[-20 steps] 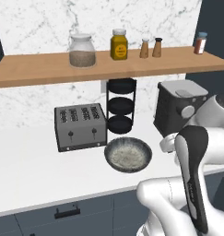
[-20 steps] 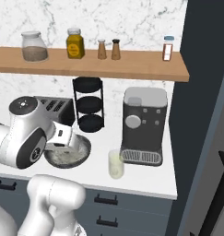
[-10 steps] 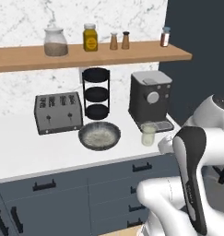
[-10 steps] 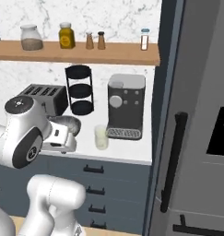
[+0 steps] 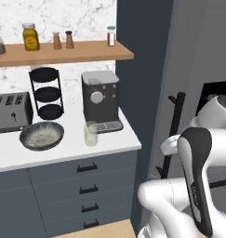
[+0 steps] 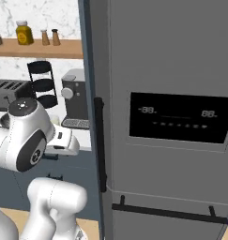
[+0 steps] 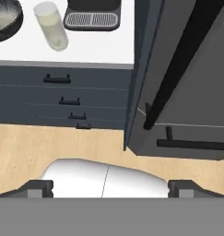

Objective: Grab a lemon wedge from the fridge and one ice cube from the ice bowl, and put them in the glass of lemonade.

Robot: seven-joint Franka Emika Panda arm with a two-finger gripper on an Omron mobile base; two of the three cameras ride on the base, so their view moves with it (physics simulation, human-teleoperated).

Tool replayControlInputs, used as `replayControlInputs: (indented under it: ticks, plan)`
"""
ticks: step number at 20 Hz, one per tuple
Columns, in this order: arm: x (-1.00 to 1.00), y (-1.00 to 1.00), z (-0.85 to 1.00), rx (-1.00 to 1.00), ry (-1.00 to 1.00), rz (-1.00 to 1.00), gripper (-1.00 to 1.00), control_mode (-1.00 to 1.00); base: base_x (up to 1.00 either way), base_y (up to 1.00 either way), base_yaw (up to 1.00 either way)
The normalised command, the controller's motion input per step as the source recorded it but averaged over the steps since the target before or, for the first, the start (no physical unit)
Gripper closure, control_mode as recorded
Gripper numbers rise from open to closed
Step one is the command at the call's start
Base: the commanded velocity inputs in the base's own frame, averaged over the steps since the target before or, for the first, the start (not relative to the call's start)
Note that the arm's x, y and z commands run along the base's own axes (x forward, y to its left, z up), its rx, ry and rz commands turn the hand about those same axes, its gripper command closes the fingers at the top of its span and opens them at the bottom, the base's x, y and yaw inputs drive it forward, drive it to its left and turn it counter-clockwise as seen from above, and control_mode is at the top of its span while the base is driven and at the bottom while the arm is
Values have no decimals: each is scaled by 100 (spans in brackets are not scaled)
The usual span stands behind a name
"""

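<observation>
The fridge point(image 6: 171, 70) is a tall dark grey appliance with its doors shut, a black dispenser panel point(image 6: 181, 123) and a black bar handle point(image 6: 100, 143). The lemon wedge is hidden. The glass of lemonade point(image 5: 91, 134) stands on the white counter in front of the coffee machine point(image 5: 101, 101). Left of it sits the ice bowl point(image 5: 42, 135). In the hand view the glass of lemonade point(image 7: 52, 31) and ice bowl point(image 7: 5, 16) lie at the top left, the fridge handle point(image 7: 182, 60) at the right. My gripper point(image 7: 111, 188) hangs open and empty above the floor, near the fridge's left edge.
A toaster point(image 5: 9, 111) and a black three-tier rack point(image 5: 47, 93) stand behind the bowl. A wooden shelf point(image 5: 63, 52) with jars and shakers runs above. Dark blue drawers point(image 7: 62, 99) sit under the counter. A lower fridge handle point(image 7: 191, 144) runs crosswise. Wooden floor point(image 7: 62, 147) lies below.
The whole picture has shifted: the base has driven right, from the counter to the fridge. The counter things stayed put. My gripper stays open.
</observation>
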Motion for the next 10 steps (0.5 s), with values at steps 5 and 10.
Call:
replayControlInputs:
  ticks: [5,10]
  plan:
    - [0,0,0,0,0,0,-100,100,-46,-34,0]
    - [0,0,0,0,0,0,-100,100,-34,-1,0]
